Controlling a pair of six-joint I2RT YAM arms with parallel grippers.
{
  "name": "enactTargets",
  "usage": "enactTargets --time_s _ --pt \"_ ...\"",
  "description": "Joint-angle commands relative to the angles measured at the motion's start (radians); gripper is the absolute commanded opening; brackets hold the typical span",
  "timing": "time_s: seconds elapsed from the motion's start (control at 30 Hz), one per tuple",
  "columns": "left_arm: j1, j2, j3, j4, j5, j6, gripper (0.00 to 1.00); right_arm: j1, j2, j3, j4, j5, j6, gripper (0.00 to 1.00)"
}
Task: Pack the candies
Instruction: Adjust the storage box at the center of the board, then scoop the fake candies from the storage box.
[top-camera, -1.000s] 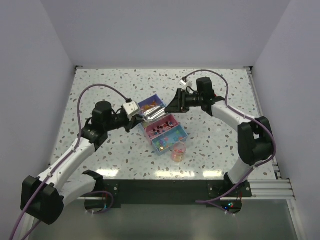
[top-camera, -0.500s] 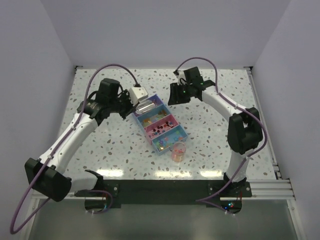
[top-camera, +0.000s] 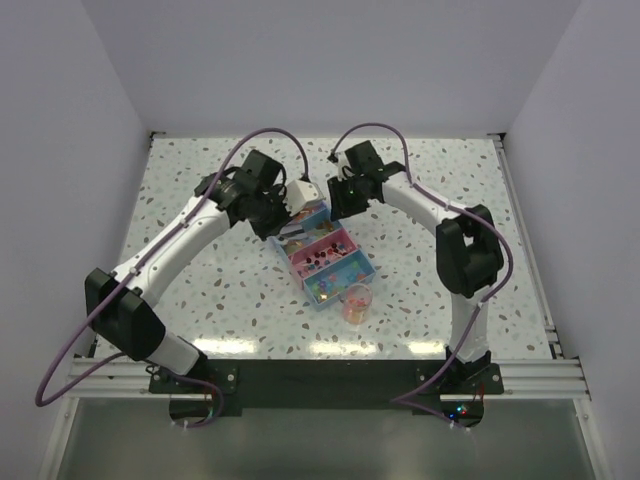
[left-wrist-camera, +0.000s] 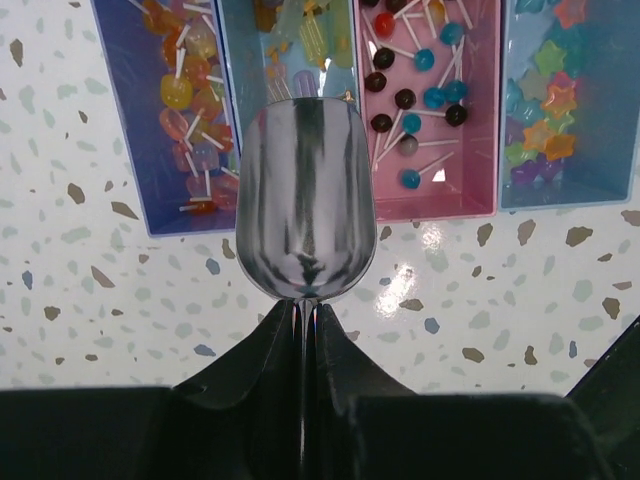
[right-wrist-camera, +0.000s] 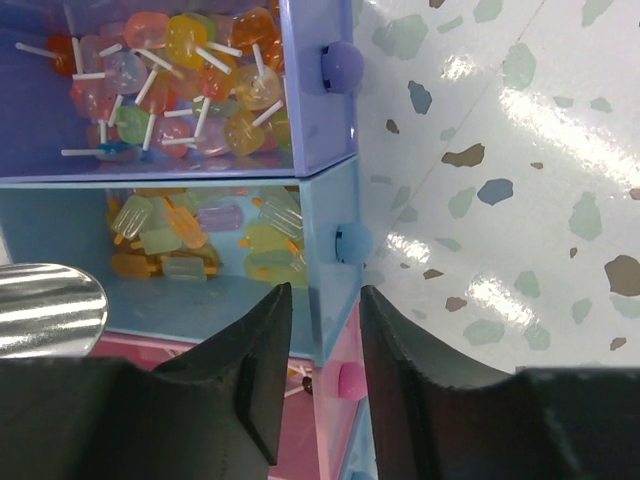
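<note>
- Since a second ago the right arm has swung to the tray's far end. The left tool (left-wrist-camera: 303, 318) was already there; the right tool (right-wrist-camera: 325, 300) came in from well off to its right.
- Left tool: clamped on the handle of the scoop (left-wrist-camera: 305, 200). The bowl is empty and sticks out straight ahead of it, over the near wall of the blue bin (left-wrist-camera: 290, 40). I cannot tell if it touches.
- Right tool: jaws part open and gripping nothing. They straddle the knobbed end wall of the blue bin, one finger (right-wrist-camera: 262, 345) inside and the other over bare worktop (right-wrist-camera: 520, 180). A gap shows on both sides of the wall.
- Judgement: the setup looks like steadying the tray (top-camera: 352, 262) while the scoop digs in. No scoopful is taken here yet.
- Candies (right-wrist-camera: 190, 60): heaped in the bins just ahead of both tools. A small lot sits in the cup (top-camera: 356, 301), well behind them towards the bases.

Counts
- Tools: 2. Scoop: 1. Cup: 1.
- Bins: 4 (purple, blue, pink, pale blue).
- End knobs seen from the right wrist: 3.
- Candy kinds: 4, which are round lollipops, ice-lolly shapes, small ball lollipops and stars.
- About a dozen ball lollipops show. The other heaps are too tangled to count.
</note>
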Motion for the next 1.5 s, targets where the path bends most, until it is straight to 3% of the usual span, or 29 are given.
enactTargets --time_s 0.0,0.13,0.27,0.77,1.07,1.47 --pt "-0.003 0.035 0.060 -0.062 -0.043 -0.016 0.00 0.009 0.023 0.048 0.013 0.022 -0.023 0.36" --pt "-0.003 0.070 0.099 -0.088 -0.066 -0.007 0.00 0.024 0.040 0.051 0.025 0.024 -0.029 0.22" --pt "-0.003 0.040 0.080 -0.091 -0.067 0.016 0.00 0.050 0.039 0.034 0.028 0.025 -0.035 0.00" --pt "-0.023 -0.057 -0.001 -0.172 -0.133 0.051 0.00 0.170 -0.050 -0.079 0.105 0.130 0.020 0.00" --pt "-0.043 0.009 -0.015 -0.203 -0.207 0.019 0.00 0.182 -0.062 -0.096 0.122 0.137 0.020 0.00" --pt "-0.092 0.165 0.096 -0.243 -0.264 0.008 0.00 0.182 -0.038 -0.099 0.146 0.098 0.034 0.00"
